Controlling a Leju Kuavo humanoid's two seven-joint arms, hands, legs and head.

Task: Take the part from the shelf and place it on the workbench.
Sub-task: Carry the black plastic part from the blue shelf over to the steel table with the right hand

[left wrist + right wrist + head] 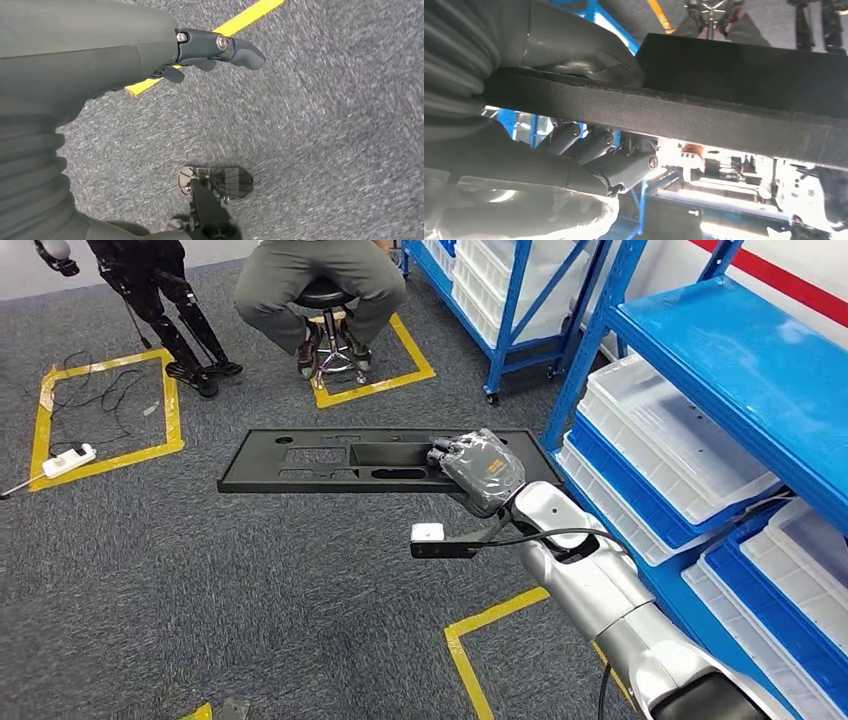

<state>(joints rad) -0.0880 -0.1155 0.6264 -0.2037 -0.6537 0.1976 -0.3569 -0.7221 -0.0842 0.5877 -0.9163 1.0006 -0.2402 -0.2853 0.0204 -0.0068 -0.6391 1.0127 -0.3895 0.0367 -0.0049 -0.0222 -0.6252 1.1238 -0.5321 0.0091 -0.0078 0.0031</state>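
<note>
- A person (pixel 318 275) sits on a stool (pixel 327 315) inside a yellow tape square (pixel 415 352) on the grey carpet (pixel 200 580).
- A white power strip (pixel 68 459) lies in another taped square (pixel 45 410).
- White and blue bins (pixel 680 455) fill the blue racks.
- Dark legs, possibly another robot's (pixel 170 310), stand nearby.

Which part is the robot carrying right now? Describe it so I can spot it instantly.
Start at the blue shelving on the right; just beside it the right hand grips one end of a long flat black panel, held level above the grey carpet. Unlike the white trays, it is matte black with cutouts.
</note>
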